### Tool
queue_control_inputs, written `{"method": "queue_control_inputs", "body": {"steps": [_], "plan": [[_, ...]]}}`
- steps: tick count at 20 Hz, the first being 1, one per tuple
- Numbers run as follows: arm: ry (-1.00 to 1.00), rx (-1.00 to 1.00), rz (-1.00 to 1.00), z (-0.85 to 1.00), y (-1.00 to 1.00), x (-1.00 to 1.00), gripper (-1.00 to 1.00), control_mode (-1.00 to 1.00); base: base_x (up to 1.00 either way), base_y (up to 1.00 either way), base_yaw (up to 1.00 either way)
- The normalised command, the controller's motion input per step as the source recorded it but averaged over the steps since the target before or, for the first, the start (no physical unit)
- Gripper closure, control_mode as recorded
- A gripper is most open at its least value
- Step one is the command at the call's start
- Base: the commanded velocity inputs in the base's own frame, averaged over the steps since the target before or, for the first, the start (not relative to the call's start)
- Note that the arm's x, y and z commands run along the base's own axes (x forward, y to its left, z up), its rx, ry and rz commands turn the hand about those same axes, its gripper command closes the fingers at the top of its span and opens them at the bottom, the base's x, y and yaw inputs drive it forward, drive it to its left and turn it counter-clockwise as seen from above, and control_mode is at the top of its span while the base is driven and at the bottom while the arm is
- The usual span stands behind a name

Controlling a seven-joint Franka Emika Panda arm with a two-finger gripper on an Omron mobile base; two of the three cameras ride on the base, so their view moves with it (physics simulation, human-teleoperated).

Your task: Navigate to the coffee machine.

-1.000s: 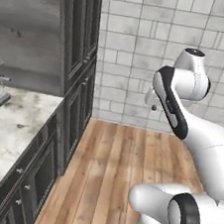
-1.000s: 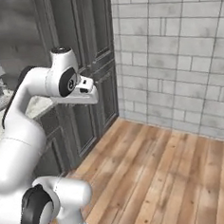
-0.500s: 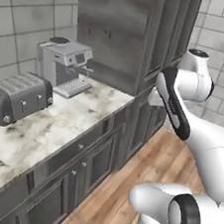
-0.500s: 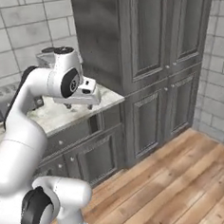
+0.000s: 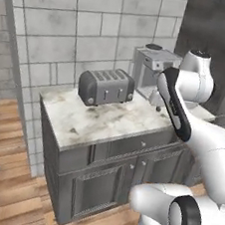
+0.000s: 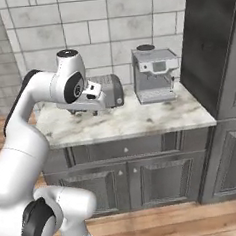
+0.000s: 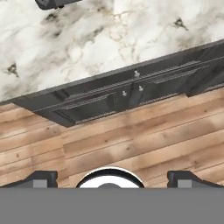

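Change: the view has been swung by the base; counter (image 6: 125,122) now faced squarely.
Coffee machine (image 6: 154,74): on the counter, right of toaster (image 6: 109,89) (nearly reached).
Gripper (image 7: 111,177): fingertips held apart, nothing gripped.

The desk (image 6: 125,122) carries 2 obstacles along its back, against the tiled wall (image 6: 98,26): the toaster (image 5: 106,86) on the left and the taller coffee machine (image 6: 155,74) on the right, with a bare gap between them in the right base view. The front half of the marble top lies open from edge to edge. On the right, the tall dark cabinet (image 6: 220,82) rises just beside the coffee machine and closes off that side. The end effector (image 6: 96,97) hangs above the open floor before the desk, in front of the toaster. Below the desk edge, the drawer and door fronts (image 7: 127,94) face open wooden floor (image 7: 131,140).
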Motion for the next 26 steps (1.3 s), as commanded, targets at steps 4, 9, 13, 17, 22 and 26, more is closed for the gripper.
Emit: {"method": "queue_control_inputs", "body": {"steps": [4,9,13,17,22,26], "plan": [[0.00,0.00,0.00,0.00,0.00,0.00,-1.00,1.00,0.50,-0.42,0.74],[0.00,0.00,0.00,0.00,0.00,0.00,-1.00,1.00,0.47,-0.77,0.56],[0.00,0.00,0.00,0.00,0.00,0.00,-1.00,1.00,0.23,-1.00,0.34],[0.00,0.00,0.00,0.00,0.00,0.00,-1.00,1.00,0.02,-1.00,0.09],[0.00,0.00,0.00,0.00,0.00,0.00,-1.00,1.00,0.20,-1.00,0.03],[0.00,0.00,0.00,0.00,0.00,0.00,-1.00,1.00,0.42,-0.99,0.00]]}}
